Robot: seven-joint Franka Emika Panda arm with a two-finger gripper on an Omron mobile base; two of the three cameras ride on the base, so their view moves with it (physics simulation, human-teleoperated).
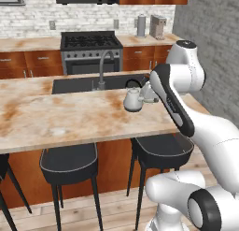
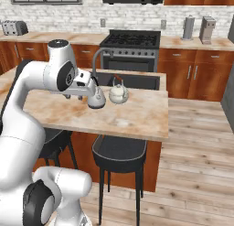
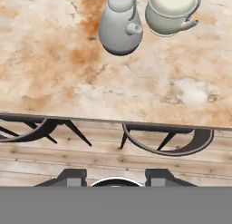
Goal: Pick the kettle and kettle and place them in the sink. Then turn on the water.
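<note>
Two kettles stand side by side on the marble island counter (image 1: 70, 118). The grey kettle (image 3: 120, 30) (image 2: 96, 98) has a black handle. The cream kettle (image 3: 170, 12) (image 2: 118, 94) stands to its right in the right base view, with a reddish-brown handle. In the left base view one kettle (image 1: 133, 98) shows under a black arched handle, and my forearm hides what lies behind it. My gripper (image 3: 113, 174) (image 2: 75, 97) hangs above the counter just beside the grey kettle, open, nothing between its fingers. The black sink (image 1: 77, 85) (image 2: 139, 81) with its grey tap (image 1: 103, 61) lies behind the kettles. No water runs.
Black stools (image 1: 69, 162) (image 2: 119, 154) stand under the island's front edge. A stove (image 1: 91, 47) and a back counter with small appliances (image 1: 158, 26) lie beyond the sink. A grey wall (image 1: 210, 33) rises to the right.
</note>
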